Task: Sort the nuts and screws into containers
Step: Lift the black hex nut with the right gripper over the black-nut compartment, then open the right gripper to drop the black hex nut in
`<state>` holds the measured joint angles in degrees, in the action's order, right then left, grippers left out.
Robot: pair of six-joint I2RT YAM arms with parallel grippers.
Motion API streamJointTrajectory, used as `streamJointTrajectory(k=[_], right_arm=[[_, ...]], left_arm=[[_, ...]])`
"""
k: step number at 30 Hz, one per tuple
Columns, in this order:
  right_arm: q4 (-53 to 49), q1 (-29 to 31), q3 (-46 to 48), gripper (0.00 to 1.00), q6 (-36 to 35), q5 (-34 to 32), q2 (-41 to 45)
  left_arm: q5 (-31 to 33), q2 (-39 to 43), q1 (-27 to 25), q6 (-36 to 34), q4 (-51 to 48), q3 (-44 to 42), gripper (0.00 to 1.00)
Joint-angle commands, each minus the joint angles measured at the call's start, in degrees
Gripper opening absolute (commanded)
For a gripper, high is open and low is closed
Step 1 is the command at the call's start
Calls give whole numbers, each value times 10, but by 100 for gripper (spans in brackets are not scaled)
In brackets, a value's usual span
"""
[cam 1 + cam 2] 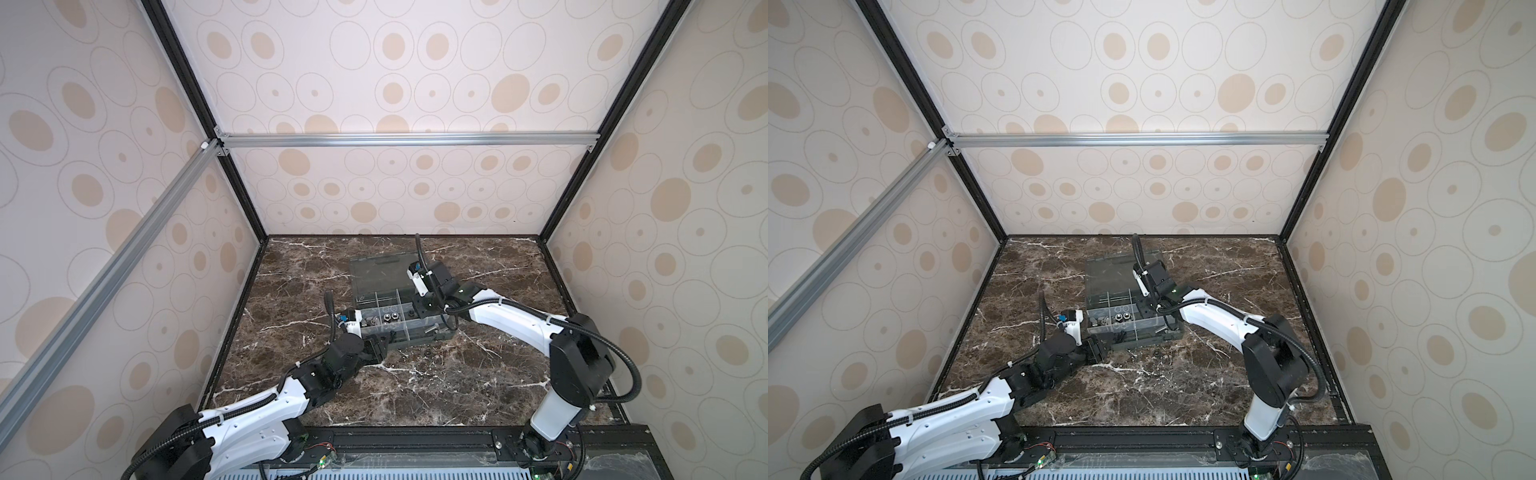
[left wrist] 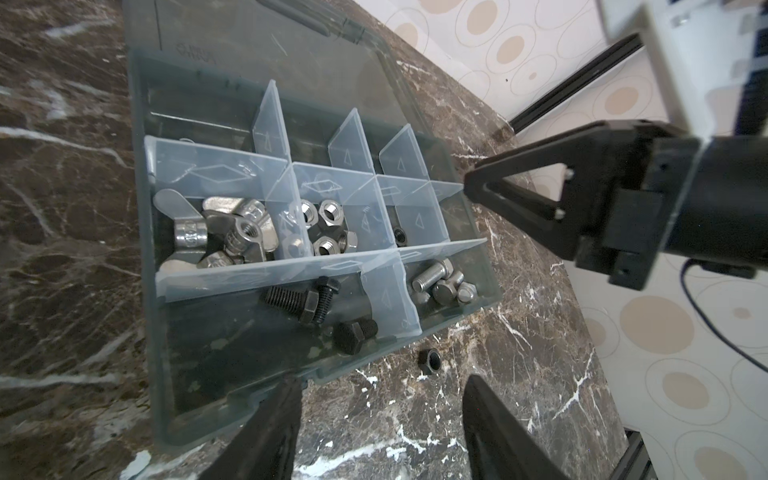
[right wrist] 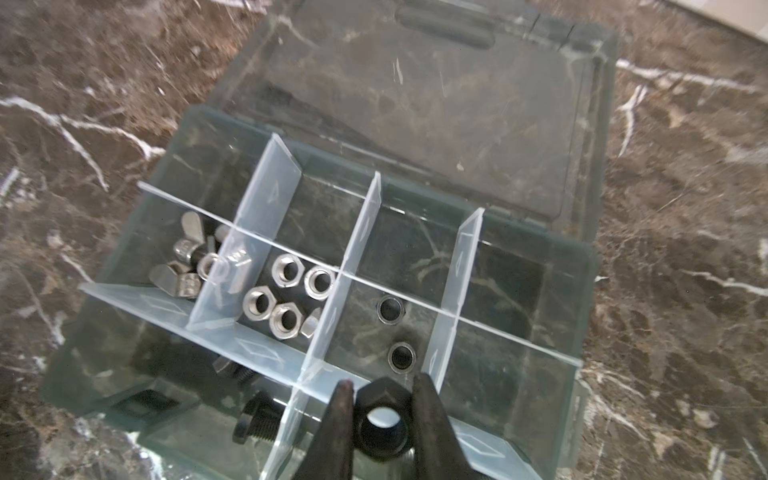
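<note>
My right gripper [image 3: 384,388] is shut on a black hex nut [image 3: 382,422] and hangs over the containers [image 3: 584,316] of the grey organizer box [image 1: 411,338]. Just beyond the held nut, one compartment has two black nuts [image 3: 390,309]. Silver hex nuts [image 3: 286,299] fill the compartment beside that, and wing nuts [image 3: 187,266] the end one. Black screws [image 2: 307,299] and silver screws [image 2: 440,282] lie in the front row. My left gripper [image 2: 382,382] stands open at the box's front edge, held higher than the rim. A loose black nut [image 2: 430,360] lies on the table just ahead of it.
The box's clear lid [image 3: 436,104] lies open and flat behind the compartments. The box sits mid-table on dark marble [image 1: 478,386], with patterned enclosure walls on three sides. The right gripper [image 2: 471,187] shows in the left wrist view over the box's far side.
</note>
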<state>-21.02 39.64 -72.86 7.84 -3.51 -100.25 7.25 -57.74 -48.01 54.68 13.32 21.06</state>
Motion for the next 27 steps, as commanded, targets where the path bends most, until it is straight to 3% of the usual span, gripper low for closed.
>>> streamJointTrajectory(k=[1, 6, 8, 15, 27], right_arm=[[-22, 0, -17, 21, 5, 11, -16], [-16, -1, -7, 40, 3, 9, -3], [-15, -1, -6, 44, 0, 5, 8], [-31, -3, 3, 46, 7, 5, 61], [-31, -4, 175, 47, 58, -3, 233]], left_arm=[[-15, -14, -4, 0, 25, 27, 62], [-19, -28, -9, 0, 25, 32, 62], [-20, -35, -10, -3, 24, 38, 62], [-17, -47, -19, -1, 42, 39, 62], [-23, -74, -30, 1, 53, 45, 62]])
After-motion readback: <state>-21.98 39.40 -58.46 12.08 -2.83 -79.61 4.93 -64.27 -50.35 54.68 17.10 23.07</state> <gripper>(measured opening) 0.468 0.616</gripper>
